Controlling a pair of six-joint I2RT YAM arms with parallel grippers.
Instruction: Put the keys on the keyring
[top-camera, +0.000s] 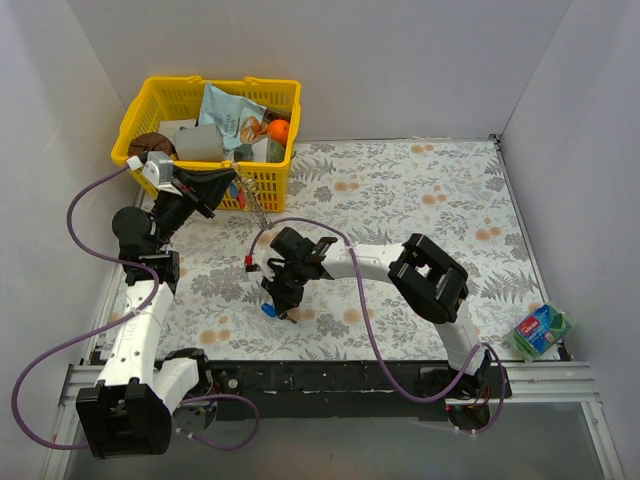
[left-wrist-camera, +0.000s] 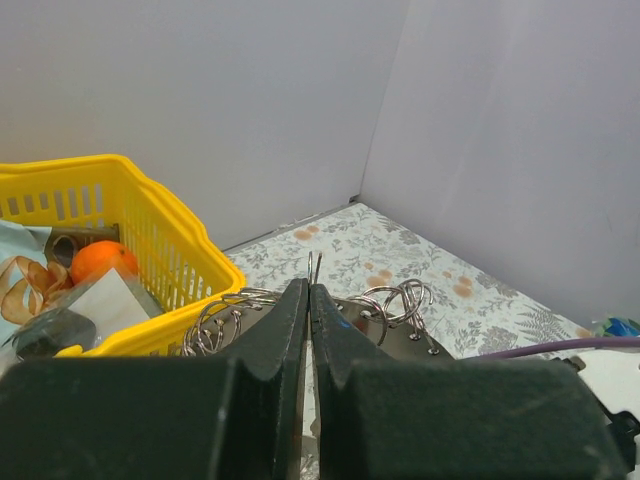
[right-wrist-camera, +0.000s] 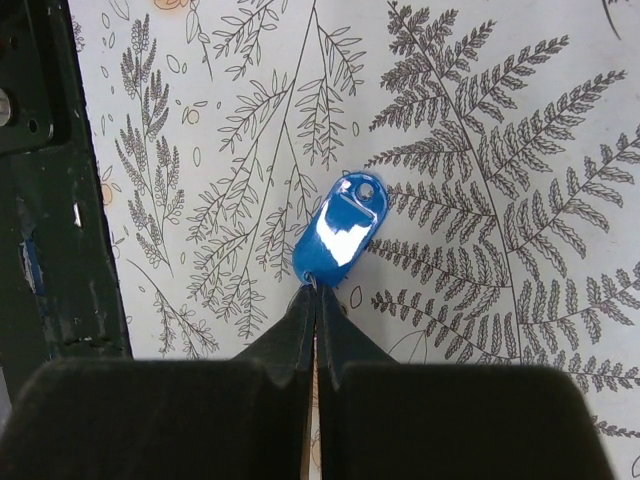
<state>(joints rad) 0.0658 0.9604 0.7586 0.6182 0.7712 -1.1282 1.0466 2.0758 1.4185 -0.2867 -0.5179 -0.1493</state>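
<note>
- Blue plastic caps the head of the blue key (right-wrist-camera: 342, 230), and the right fingers (right-wrist-camera: 312, 300) are squeezed shut on its thin metal end.
- That blue key is low over the counter (top-camera: 420, 200), near the front edge and between the 2 arms. Whether it touches the leafy cloth cannot be told.
- 1 red key (top-camera: 247, 263) hangs from the keyring at the left fingers.
- The left fingers (left-wrist-camera: 305, 296) are pressed tight on the keyring (left-wrist-camera: 385, 330), and a thin bit of metal pokes up between them.
- Little silver wire loops (left-wrist-camera: 228, 312) stick out from the keyring on both sides of the left fingers.
- The keyring is just beside the yellow basket (left-wrist-camera: 150, 215), at the back left of the counter, and well apart from the blue key.
- 1 orange (left-wrist-camera: 100, 262) and some packets lie in the basket.
- 1 green pack (top-camera: 540, 332) sits at the front right corner of the counter.
</note>
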